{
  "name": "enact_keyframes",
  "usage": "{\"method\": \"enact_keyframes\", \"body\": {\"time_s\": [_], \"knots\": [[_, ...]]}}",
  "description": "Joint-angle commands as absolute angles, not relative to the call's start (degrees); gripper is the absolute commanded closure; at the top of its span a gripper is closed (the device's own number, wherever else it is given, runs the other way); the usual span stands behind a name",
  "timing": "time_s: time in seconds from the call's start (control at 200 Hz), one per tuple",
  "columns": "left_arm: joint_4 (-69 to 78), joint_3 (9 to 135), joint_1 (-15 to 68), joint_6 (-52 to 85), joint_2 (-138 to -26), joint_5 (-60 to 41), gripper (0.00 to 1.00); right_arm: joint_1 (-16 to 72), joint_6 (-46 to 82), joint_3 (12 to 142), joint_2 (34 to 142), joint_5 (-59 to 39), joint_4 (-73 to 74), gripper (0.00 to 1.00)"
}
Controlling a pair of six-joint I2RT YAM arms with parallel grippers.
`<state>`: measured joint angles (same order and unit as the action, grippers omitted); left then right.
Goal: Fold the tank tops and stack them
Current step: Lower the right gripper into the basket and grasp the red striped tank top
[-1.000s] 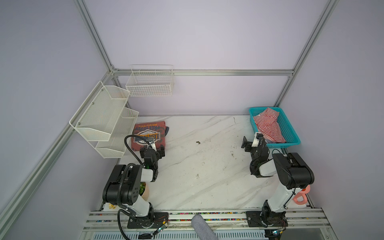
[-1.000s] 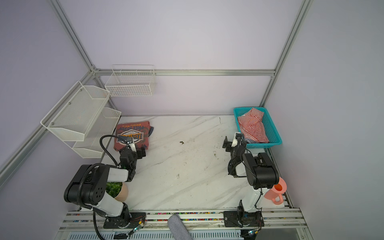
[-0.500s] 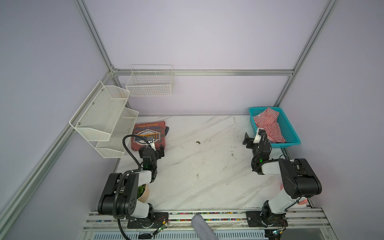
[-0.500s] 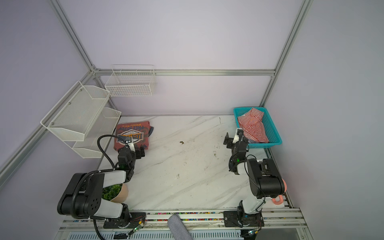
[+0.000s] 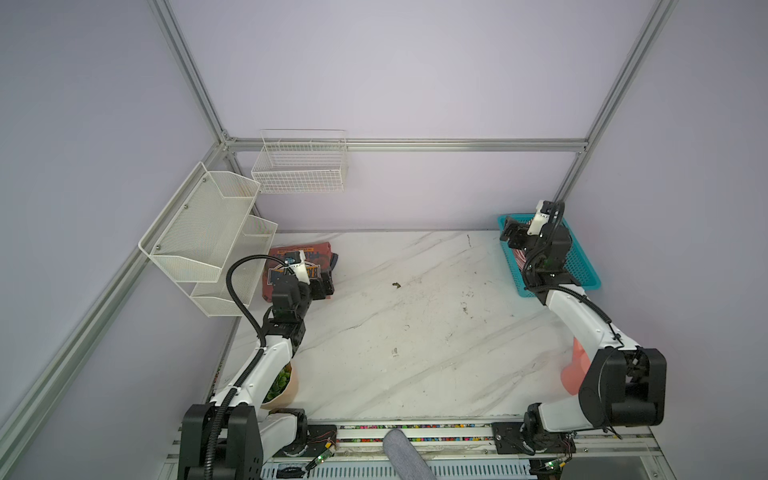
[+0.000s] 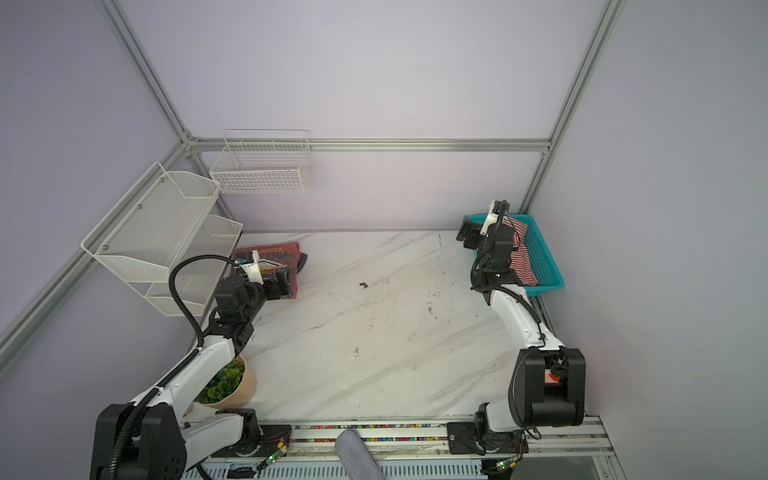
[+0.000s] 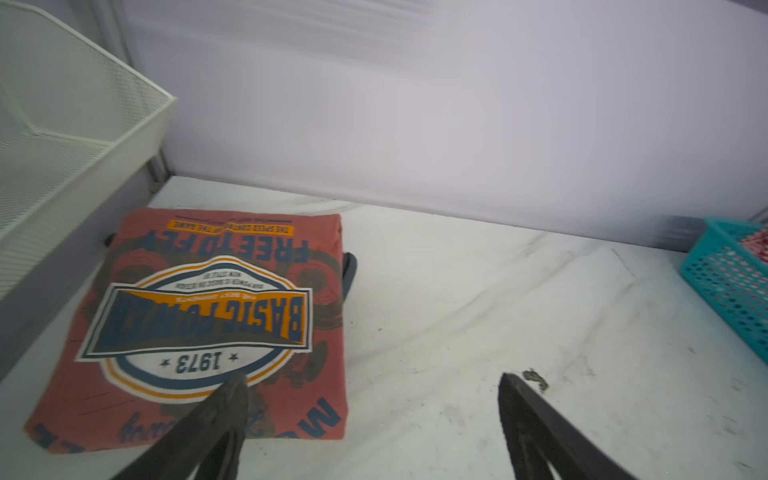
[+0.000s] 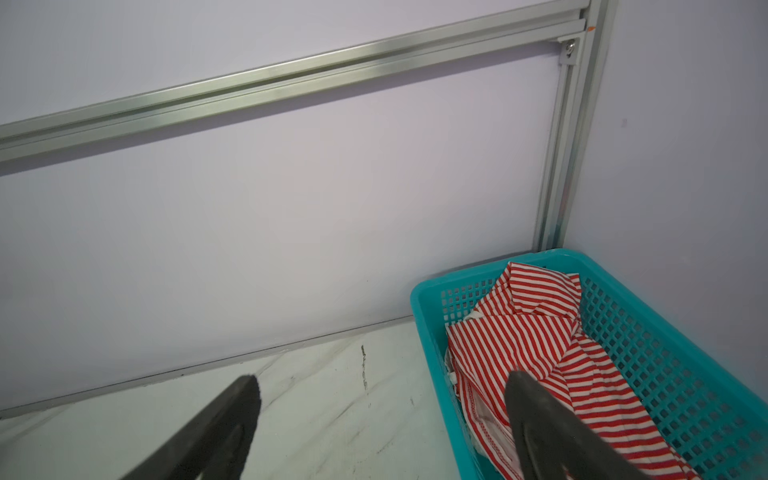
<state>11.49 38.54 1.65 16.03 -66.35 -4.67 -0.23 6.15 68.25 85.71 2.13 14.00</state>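
Reading this as barely started. Seeing red-striped top crumpled in basket at bench back corner, not folded. Not spotting navy-striped top for sure; suspecting dark edge under folded rust shirt, can't tell. Noting right tool spread wide, empty, raised beside basket; left tool spread wide, empty, at rust shirt's near edge. Remaining: pull out, flatten, fold, stack.
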Motion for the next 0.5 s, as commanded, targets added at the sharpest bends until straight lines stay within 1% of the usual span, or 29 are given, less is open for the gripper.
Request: {"method": "enact_keyframes", "body": {"time_s": [0.0, 0.08, 0.155, 0.25, 0.295, 0.375, 0.495], "knots": [[4.62, 46.07, 2.37, 23.07, -67.14, -16.66, 0.08, -4.35, 9.13, 75.30, 92.22, 0.15, -3.73, 0.06], [4.50, 46.41, 3.39, 25.17, -66.92, -19.29, 0.08, -8.42, 10.63, 80.34, 96.87, -3.46, -7.69, 0.08], [4.54, 46.15, 4.70, 25.93, -66.46, -19.62, 0.08, -12.10, 11.89, 84.31, 101.46, -7.04, -10.66, 0.11], [4.44, 45.63, 6.50, 25.93, -66.01, -18.45, 0.08, -15.72, 12.19, 89.44, 107.61, -11.90, -15.20, 0.19], [4.23, 45.47, 7.22, 25.93, -65.91, -17.96, 0.08, -16.83, 12.06, 91.39, 110.34, -13.98, -16.82, 0.22], [3.63, 45.51, 8.17, 25.93, -65.92, -17.21, 0.08, -17.87, 11.28, 94.32, 114.67, -16.36, -19.44, 0.24], [2.77, 45.84, 9.31, 26.02, -66.17, -16.63, 0.08, -18.19, 10.37, 96.77, 118.93, -18.32, -21.55, 0.24]]}}
